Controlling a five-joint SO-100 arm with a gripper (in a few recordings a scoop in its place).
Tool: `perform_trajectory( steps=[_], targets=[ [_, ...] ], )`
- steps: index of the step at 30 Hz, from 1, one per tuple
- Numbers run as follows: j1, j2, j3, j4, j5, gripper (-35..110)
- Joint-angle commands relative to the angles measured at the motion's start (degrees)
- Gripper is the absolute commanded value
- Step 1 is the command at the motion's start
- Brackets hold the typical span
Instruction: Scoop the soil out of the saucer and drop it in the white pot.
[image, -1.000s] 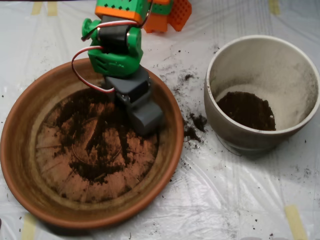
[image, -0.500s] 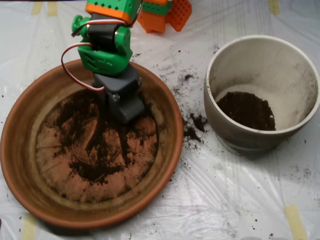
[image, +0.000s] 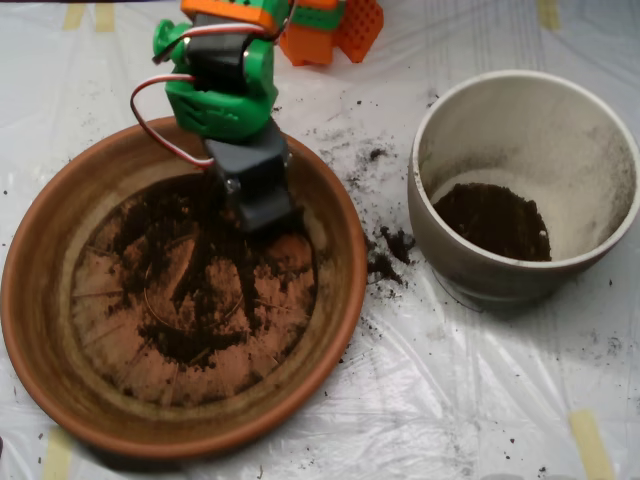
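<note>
Shifted up and slightly right since half a second earlier, toward the saucer's far rim: grey pincer (image: 262, 208), tip down over the upper right of the saucer (image: 40, 330), right at the dark soil (image: 205, 290). Pressed almost together; could not tell whether touching the soil beneath. Soil spread thin in patches and streaks across the ridged terracotta base, bare orange showing between. Green wrist housing (image: 222, 100) above the pincer, red-and-white wire (image: 160, 130) looping out at its left, orange parts (image: 340, 25) near the top edge. Sat to the right, a little apart from the saucer: white pot (image: 590, 240), a dark mound of soil in its bottom, inner wall dusty. Lay scattered between saucer and pot: spilled crumbs (image: 385, 255) on clear plastic sheeting (image: 450, 400) over the table, yellowish tape strips (image: 590, 440) near the edges.
</note>
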Motion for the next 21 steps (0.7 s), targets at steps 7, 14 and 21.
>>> perform_trajectory(
  steps=[7, 14, 21],
  targets=[
    [-6.9, 13.5, -16.7, 8.3, 20.5, -1],
    [-12.5, 14.6, -26.4, 13.2, 27.3, -1],
    [-20.1, 11.0, -38.4, 18.3, 31.2, -1]
  ],
)
